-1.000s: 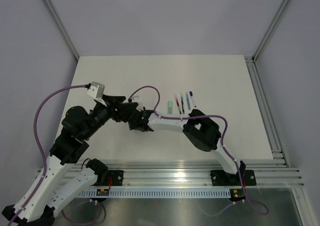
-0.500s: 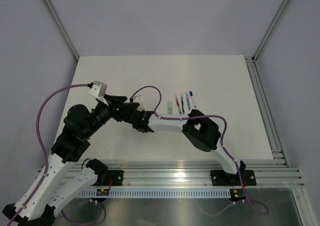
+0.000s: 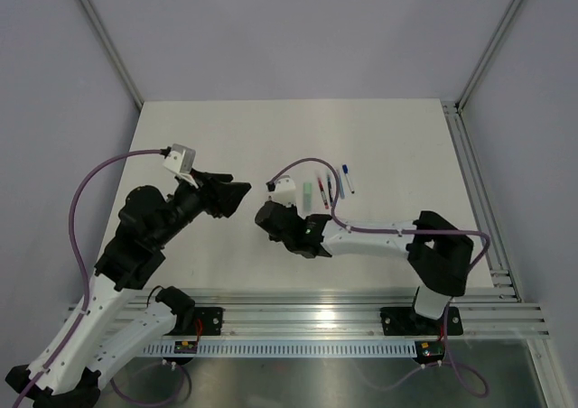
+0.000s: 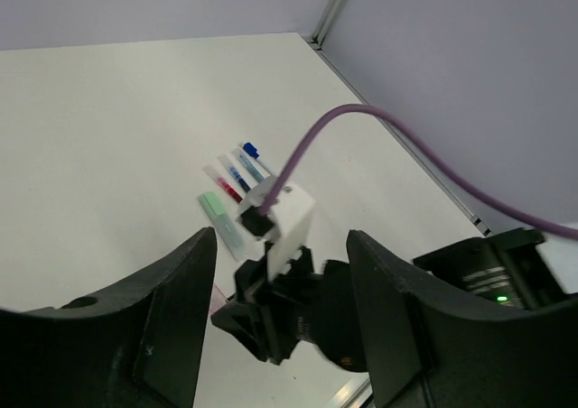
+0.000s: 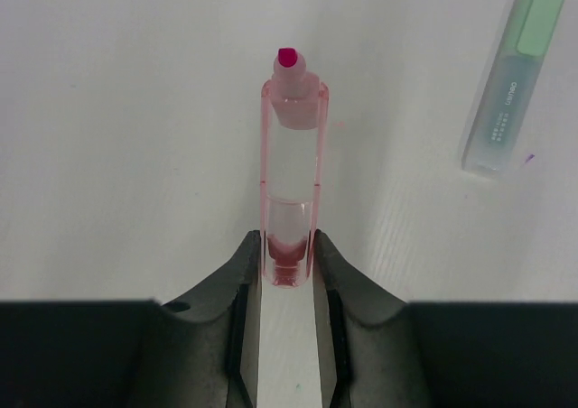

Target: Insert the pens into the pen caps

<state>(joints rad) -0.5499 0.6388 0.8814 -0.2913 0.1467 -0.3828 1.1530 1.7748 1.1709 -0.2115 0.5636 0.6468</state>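
Observation:
My right gripper (image 5: pixel 287 245) is shut on the near end of a pink translucent pen, held low over the table, with a magenta tip showing at its far end. A light green capped pen lies to its upper right. In the top view the right gripper (image 3: pixel 269 214) is just left of the green pen (image 3: pixel 308 193) and the row of pens (image 3: pixel 327 187). My left gripper (image 3: pixel 226 196) is open and empty, a short way left of the right one. The left wrist view shows the left gripper (image 4: pixel 282 336) facing the right wrist, with the pens (image 4: pixel 237 171) beyond it.
The right arm's purple cable (image 3: pixel 302 166) arcs over the pens and hides part of the row. A blue-tipped pen (image 3: pixel 348 178) lies at the right end. An aluminium rail (image 3: pixel 479 200) runs along the table's right edge.
The two grippers, close together a second ago, have come apart. The right arm has swung its elbow out to the right and its gripper has moved right, towards the green pen. The left gripper is still open but closing.

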